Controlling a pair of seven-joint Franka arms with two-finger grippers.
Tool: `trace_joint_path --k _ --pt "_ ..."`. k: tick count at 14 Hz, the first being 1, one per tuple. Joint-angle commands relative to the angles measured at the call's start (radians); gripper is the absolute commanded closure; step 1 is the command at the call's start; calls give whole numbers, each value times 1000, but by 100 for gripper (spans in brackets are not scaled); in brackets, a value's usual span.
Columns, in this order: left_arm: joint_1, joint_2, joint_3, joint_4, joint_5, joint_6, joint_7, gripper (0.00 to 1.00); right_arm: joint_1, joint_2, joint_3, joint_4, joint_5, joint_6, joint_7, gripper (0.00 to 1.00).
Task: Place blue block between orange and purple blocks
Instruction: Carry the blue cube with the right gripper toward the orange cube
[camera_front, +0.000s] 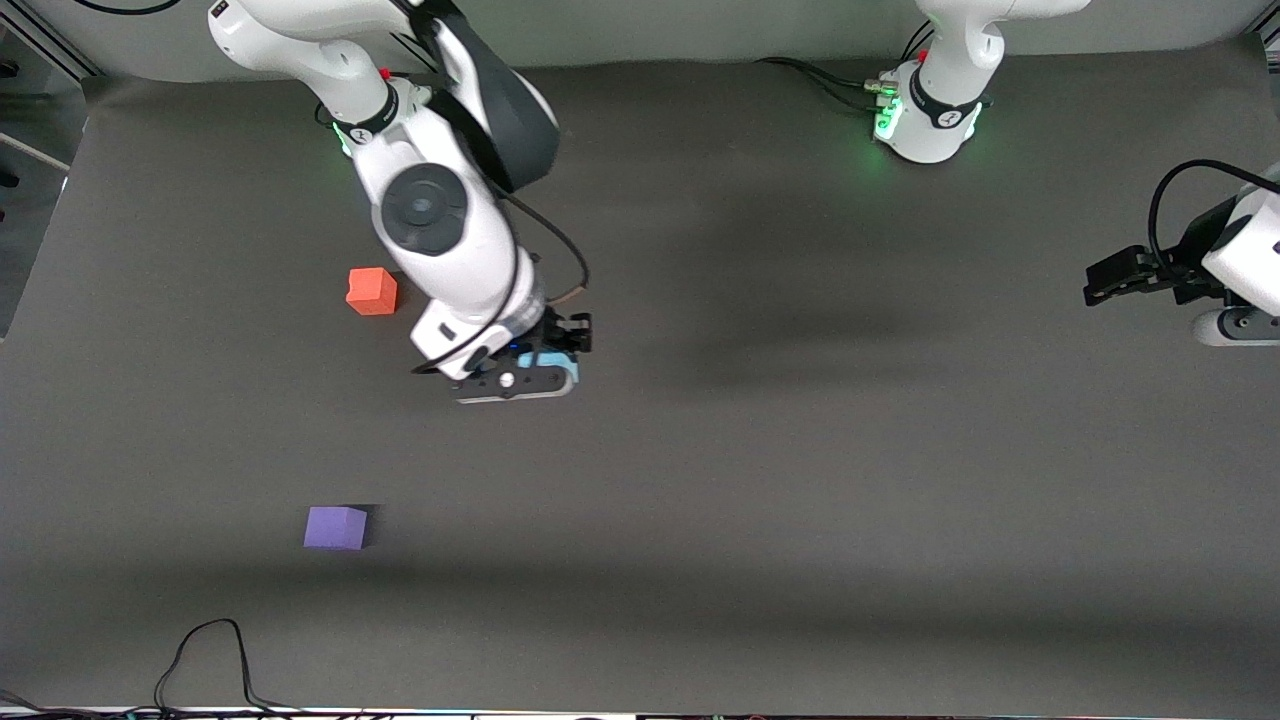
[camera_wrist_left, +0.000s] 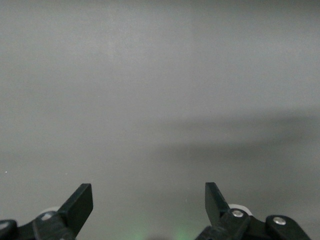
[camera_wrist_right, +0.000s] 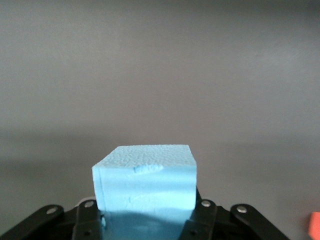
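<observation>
Front view, right claw (camera_front: 545, 372): up over the dark counter (camera_front: 800, 480), clamped on the blue block (camera_front: 562, 366) (only a sliver of sky-blue shows under the wrist)
Front view, orange block (camera_front: 372, 291): on the counter, toward the right arm's end, close beside the right arm
Front view, purple block (camera_front: 335, 527): on the counter, nearer to the front camera than the orange block, well apart from it
Front view, left claw (camera_front: 1092, 288): waiting at the left arm's end of the counter, away from all three cubes
Left wrist view, left claw (camera_wrist_left: 149, 207): fingers (camera_wrist_left: 80, 205) spread wide, nothing between them, bare counter (camera_wrist_left: 160, 100) below
Right wrist view, right claw (camera_wrist_right: 145, 220): blue block (camera_wrist_right: 145, 185) gripped between the jaws, upright, with a small dent near its top edge; edge of the orange block (camera_wrist_right: 315, 225) at the frame's border
</observation>
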Motion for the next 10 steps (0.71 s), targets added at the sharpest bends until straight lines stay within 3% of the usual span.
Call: trace_joint_path --k 1,4,7,10 --pt "-19 -5 13 15 13 -19 14 0 -53 -85 -19 -92 21 -36 -140 54" --pt "-17 -4 13 21 13 -16 14 0 -50 -234 -181 -316 13 -24 -411 54" --pt "-14 -5 15 24 13 -15 37 0 -46 -296 -354 -421 -22 -12 -578 54" --pt "-14 -5 16 24 15 -15 67 0 -46 -316 -445 -589 -57 167 -654 54"
